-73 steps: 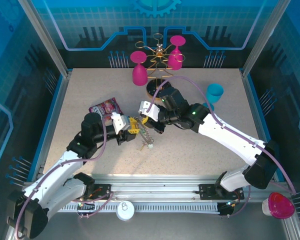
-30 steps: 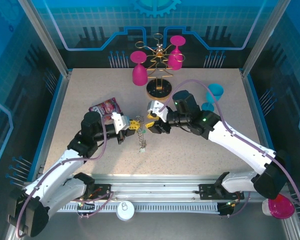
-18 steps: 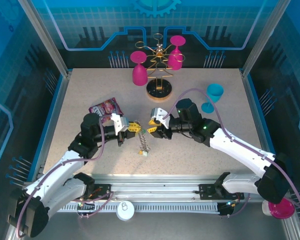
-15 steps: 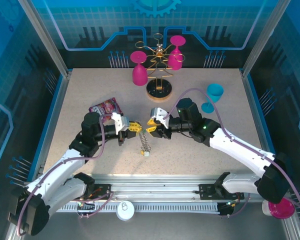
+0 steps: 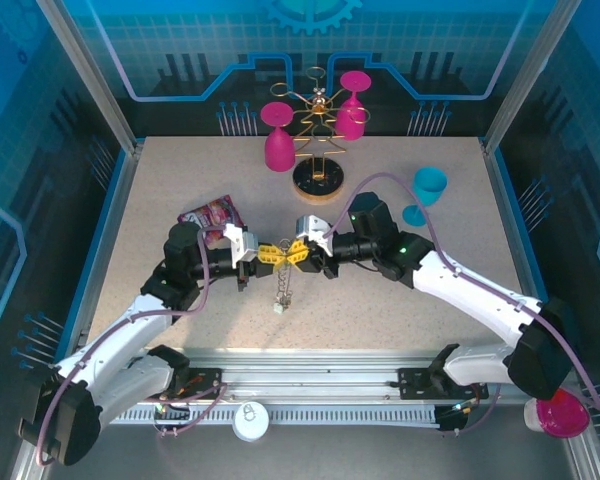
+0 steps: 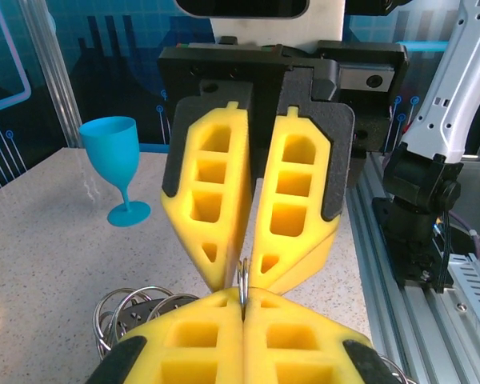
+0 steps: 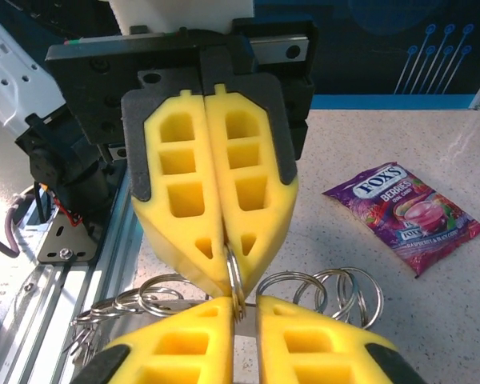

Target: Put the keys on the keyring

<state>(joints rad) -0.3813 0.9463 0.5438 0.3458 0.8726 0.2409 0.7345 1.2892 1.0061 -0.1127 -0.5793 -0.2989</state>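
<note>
Over the middle of the table my left gripper [image 5: 276, 253] and right gripper [image 5: 294, 252] meet tip to tip. The left gripper [image 6: 243, 298] is shut on a thin silver split ring of the keyring [image 6: 243, 278]. From the other side, the right gripper [image 7: 244, 304] is closing on the same ring [image 7: 235, 286], and only a sliver of gap shows beside the wire. A short bunch of linked rings [image 5: 281, 285] hangs below the fingers. More silver rings [image 7: 340, 290] dangle beside the pads. No keys can be made out in the bunch.
A gold glass rack [image 5: 320, 182] with two pink glasses [image 5: 278, 148] stands at the back. A blue glass [image 5: 427, 190] stands upright at the right. A purple candy packet [image 5: 212, 214] lies by the left arm. A pink glass [image 5: 558, 410] sits beyond the near rail.
The right gripper has slid left up to the left gripper's tips, and its fingers are closing in on the ring. The left gripper has kept its hold, with the bunch hanging.
</note>
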